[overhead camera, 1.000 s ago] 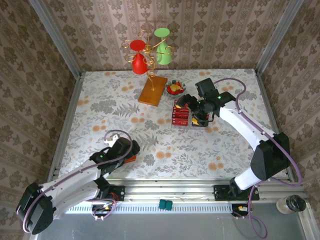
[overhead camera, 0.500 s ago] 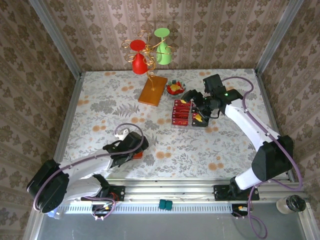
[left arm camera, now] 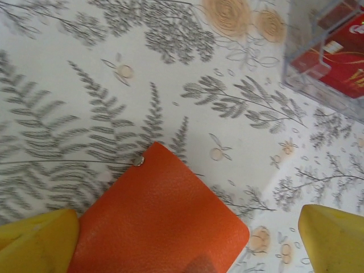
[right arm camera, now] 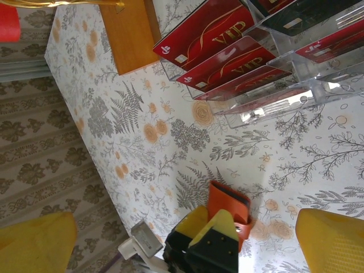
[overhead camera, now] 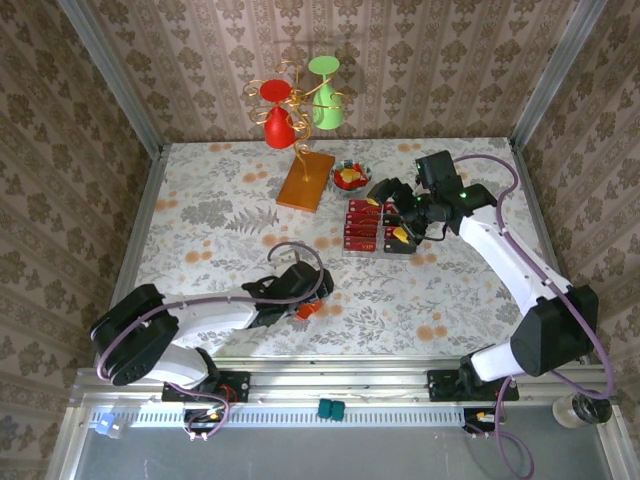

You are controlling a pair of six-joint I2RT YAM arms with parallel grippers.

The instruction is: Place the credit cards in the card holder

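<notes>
Only readable writing is on the credit cards (right arm camera: pixel 211 27): the red ones say "VIP" in gold script with a gold swirl, and there's a dark one (right arm camera: pixel 307 12) whose print is too small to read. They're standing in rows in a clear plastic rack (overhead camera: pixel 364 226), which I'll use as my reference point.

The right gripper (overhead camera: pixel 391 222) is over the rack, with the arm bent back toward it from the right. Its yellow fingers (right arm camera: pixel 333 242) are spread wide, nothing between them.

The left arm lies low and stretched out across the worktop (overhead camera: pixel 200 220). The left gripper (overhead camera: pixel 302 300) is well in front of the rack and a bit left of it. Its fingers (left arm camera: pixel 37 244) are apart too. The card holder (left arm camera: pixel 162 222) lies between them against one finger, with a clear gap to the other.

The holder is orange grained leather, rounded corners, small metal stud near one corner. The worktop has a fern and flower print.
</notes>
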